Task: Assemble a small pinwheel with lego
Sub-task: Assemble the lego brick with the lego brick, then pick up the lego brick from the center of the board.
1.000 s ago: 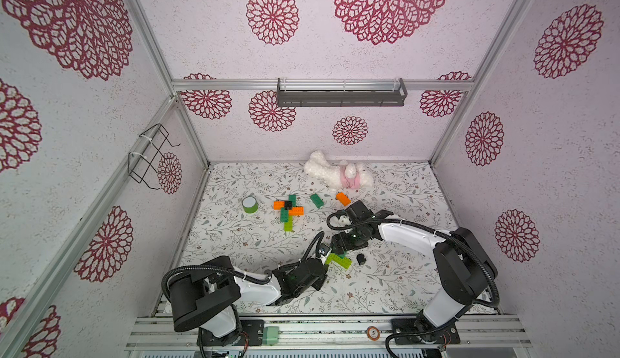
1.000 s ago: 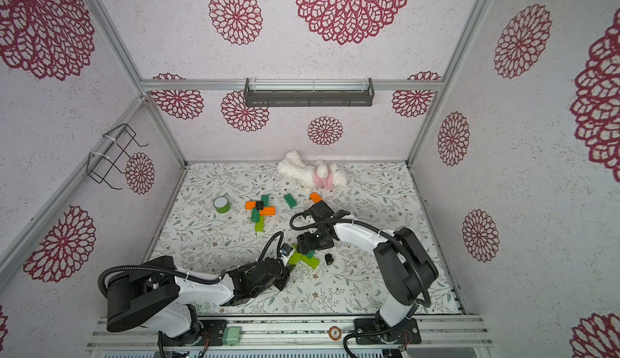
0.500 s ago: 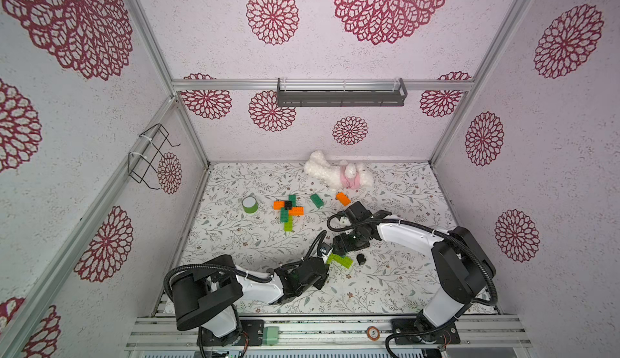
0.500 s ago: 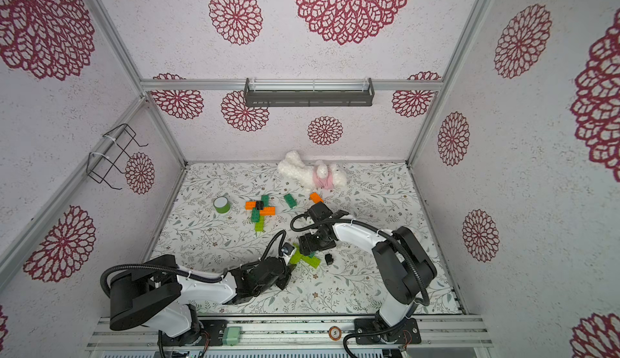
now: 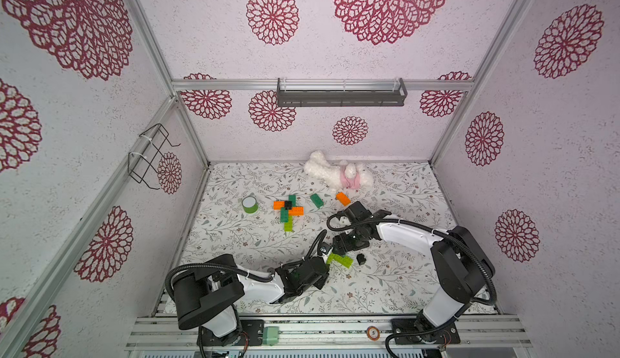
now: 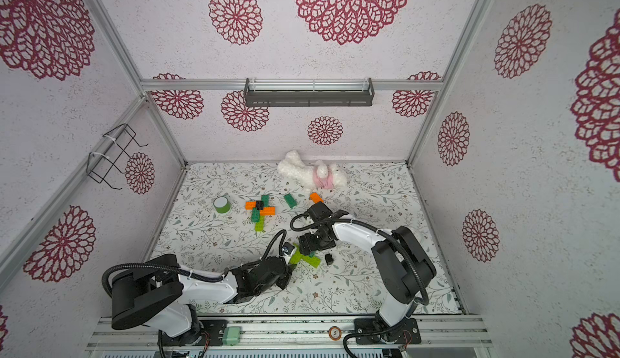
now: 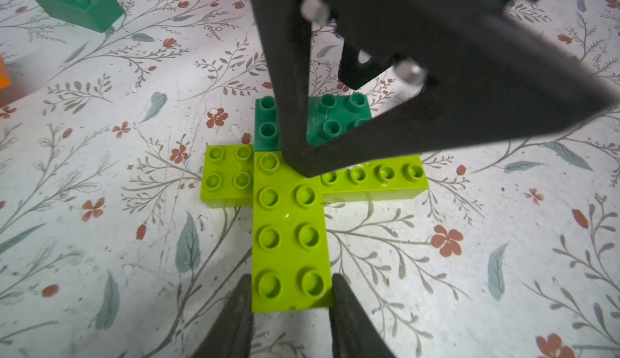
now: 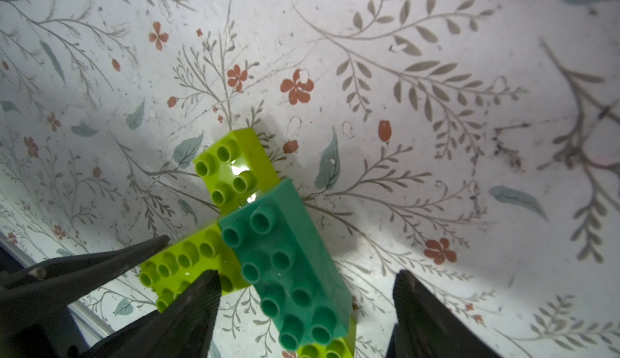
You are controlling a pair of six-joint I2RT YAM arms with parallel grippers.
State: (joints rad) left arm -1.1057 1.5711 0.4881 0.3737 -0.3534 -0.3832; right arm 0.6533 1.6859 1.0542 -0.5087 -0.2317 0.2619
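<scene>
**A:** What's the left gripper point(image 7: 291, 277) doing?

**B:** From my desk I see its two fingers on either side of the near end of the upper lime brick point(image 7: 290, 225), very close to its sides. I cannot tell whether they press it or only flank it.

**A:** And the right gripper point(image 8: 307, 272)?

**B:** Open. Its jaws stand wide astride the dark green brick point(image 8: 288, 265), and I can see bare table between that brick and one finger point(image 8: 422, 306).

**A:** Where is the build?

**B:** Toward the front middle of the floral table point(image 5: 385, 282), between the two grippers. The upper lime brick lies crosswise over the lower lime brick point(image 7: 372, 180). The dark green brick touches the upper one's far end and runs along the lower one. I can't make out whether it is pressed down onto it.

**A:** Any loose pieces?

**B:** A black square brick point(image 5: 361, 259) sits just beside the build, on the right gripper's side. Farther back, a loose dark green brick point(image 5: 316, 200) and an orange brick point(image 5: 343, 198) lie apart from each other, near the plush toy point(image 5: 339, 176). A cross of orange, green and black bricks point(image 5: 288, 209) lies near the green tape roll point(image 5: 250, 204)
</scene>
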